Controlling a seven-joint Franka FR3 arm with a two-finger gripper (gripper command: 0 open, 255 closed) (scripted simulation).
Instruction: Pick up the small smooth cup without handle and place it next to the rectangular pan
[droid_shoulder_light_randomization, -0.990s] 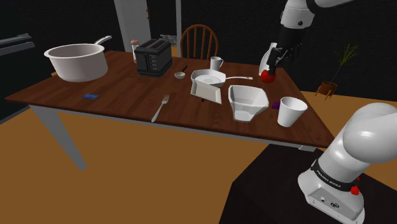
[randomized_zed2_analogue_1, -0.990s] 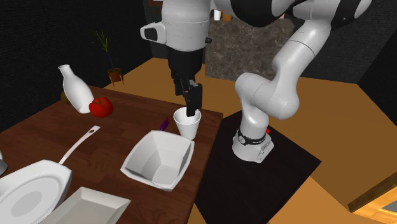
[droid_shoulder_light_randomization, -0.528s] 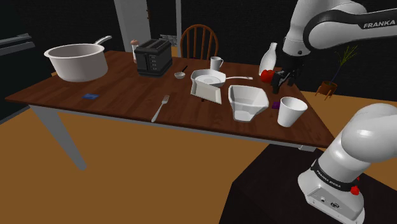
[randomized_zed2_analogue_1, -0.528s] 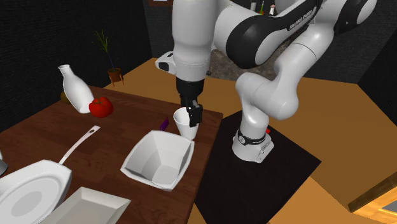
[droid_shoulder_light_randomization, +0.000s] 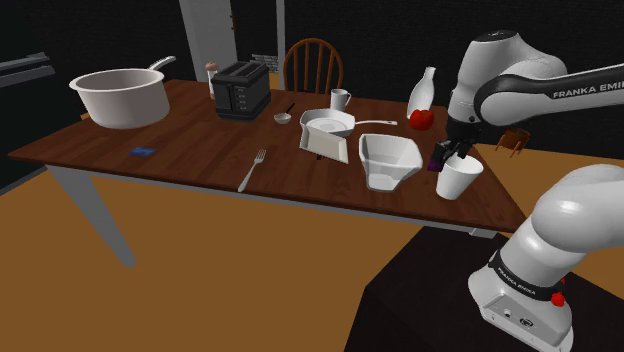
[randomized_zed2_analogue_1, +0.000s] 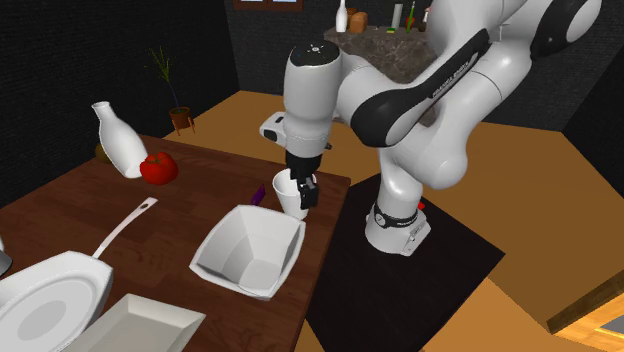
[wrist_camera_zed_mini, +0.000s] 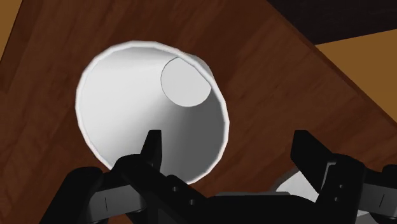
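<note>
**While gripper straddles cup rim: table lot with one arm**

Where lettering can be read, it is on the arm (droid_shoulder_light_randomization: 497, 62): white "FRANKA EMI" along the dark forearm in the shoulder view, cut off by the frame edge. A band of print on the base is too small to confirm. The forearm print in the second exterior view is not legible.

- Gripper (wrist_camera_zed_mini: 229, 143) (droid_shoulder_light_randomization: 447, 153) (randomized_zed2_analogue_1: 303, 190): fingers apart, pointing down at the cup's rim. The wrist view shows one finger over the cup's mouth and the other outside its wall. No contact can be made out.
- Cup (wrist_camera_zed_mini: 140, 102) (droid_shoulder_light_randomization: 459, 178) (randomized_zed2_analogue_1: 290, 200): white, no handle, upright on the table (droid_shoulder_light_randomization: 200, 140) near the corner by the stand (droid_shoulder_light_randomization: 420, 300). Its near side is hidden by the fingers.
- Pan (droid_shoulder_light_randomization: 327, 145) (randomized_zed2_analogue_1: 140, 325): white, rectangular, well apart from the cup and cut by the second exterior view's lower edge.
- Bowl (droid_shoulder_light_randomization: 388, 160) (randomized_zed2_analogue_1: 250, 250): white, angular, between pan and cup.
- Skillet (droid_shoulder_light_randomization: 330, 125): white, just behind the pan.
- Purple item (randomized_zed2_analogue_1: 258, 195): beside the cup, partly hidden, kind unclear.
- Bottle (randomized_zed2_analogue_1: 118, 140) and a red fruit (randomized_zed2_analogue_1: 158, 168): side by side at the far edge.
</note>
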